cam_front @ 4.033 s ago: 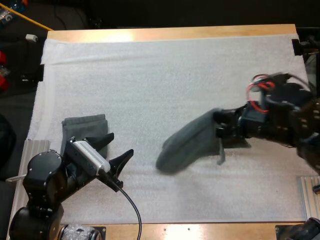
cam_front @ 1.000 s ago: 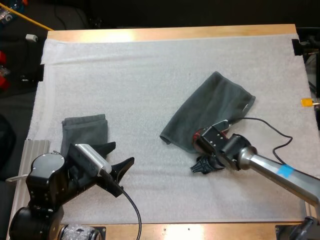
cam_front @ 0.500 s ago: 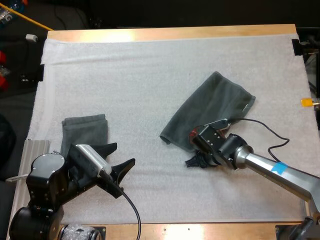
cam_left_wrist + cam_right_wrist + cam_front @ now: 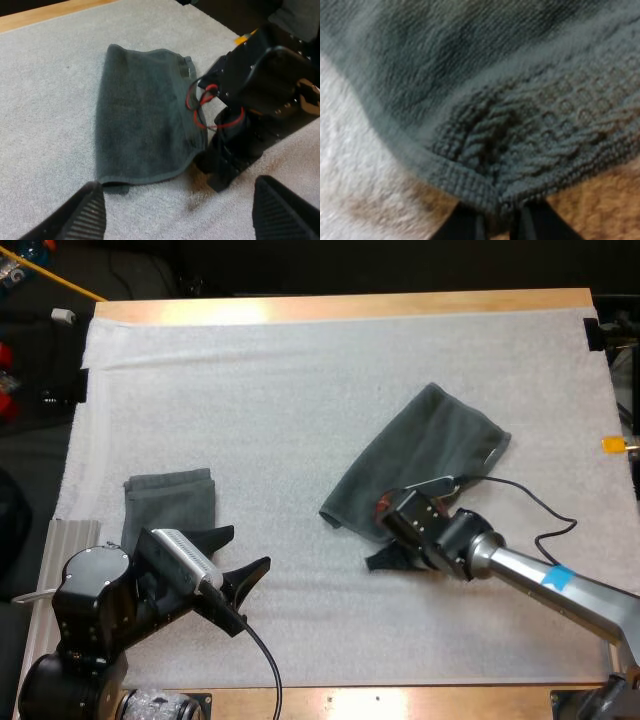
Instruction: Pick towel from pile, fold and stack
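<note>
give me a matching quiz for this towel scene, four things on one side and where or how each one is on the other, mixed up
Things:
1. spread towel
2. folded towel
3. left gripper
4. right gripper

Places or states:
a. at the spread towel's near corner
b. open, close by the folded towel
c. lying flat on the mat, right of centre in the high view
d. on the mat's near left part in the high view

Pairs: 1-c, 2-d, 3-b, 4-a

Matt terry-cloth towel (image 4: 420, 465) on fuzzy white mat (image 4: 300, 390).
</note>
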Robot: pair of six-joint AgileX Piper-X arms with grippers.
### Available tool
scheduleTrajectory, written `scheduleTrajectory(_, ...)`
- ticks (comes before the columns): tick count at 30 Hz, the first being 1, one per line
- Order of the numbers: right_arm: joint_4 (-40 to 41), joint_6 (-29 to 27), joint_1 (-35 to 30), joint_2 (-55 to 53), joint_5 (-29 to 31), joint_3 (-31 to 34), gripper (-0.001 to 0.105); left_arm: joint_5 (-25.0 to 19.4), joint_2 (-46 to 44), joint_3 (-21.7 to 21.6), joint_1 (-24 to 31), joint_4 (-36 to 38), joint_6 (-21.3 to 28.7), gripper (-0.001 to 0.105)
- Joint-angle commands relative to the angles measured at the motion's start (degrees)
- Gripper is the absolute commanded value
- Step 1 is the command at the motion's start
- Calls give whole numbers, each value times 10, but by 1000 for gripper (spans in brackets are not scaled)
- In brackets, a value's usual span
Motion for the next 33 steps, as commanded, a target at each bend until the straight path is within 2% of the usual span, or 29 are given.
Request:
scheduleTrajectory(1,8,-18,20,-15,4,-2,0,7,1,-4,-3,-1,-6,60)
scheduleTrajectory(8,8,-29,103,-31,13,-11,0,7,1,-4,-3,-1,-6,60)
scheduleTrajectory(15,8,-13,174,-31,8,-41,0,7,1,-4,-3,-1,-6,60)
scheduleTrajectory(22,1,39,192,-28,-77,-68,0,7,1,-4,-3,-1,-6,60)
scheduleTrajectory(26,3,47,192,-28,-103,-68,0,7,1,-4,-3,-1,-6,60)
scheduleTrajectory(29,15,56,192,-29,-107,-68,19,7,1,-4,-3,-1,-6,60)
scheduleTrajectory(31,26,61,192,-33,-111,-68,51,7,1,-4,-3,-1,-6,60)
scheduleTrajectory(33,36,61,192,-38,-111,-68,73,7,1,-4,-3,-1,-6,60)
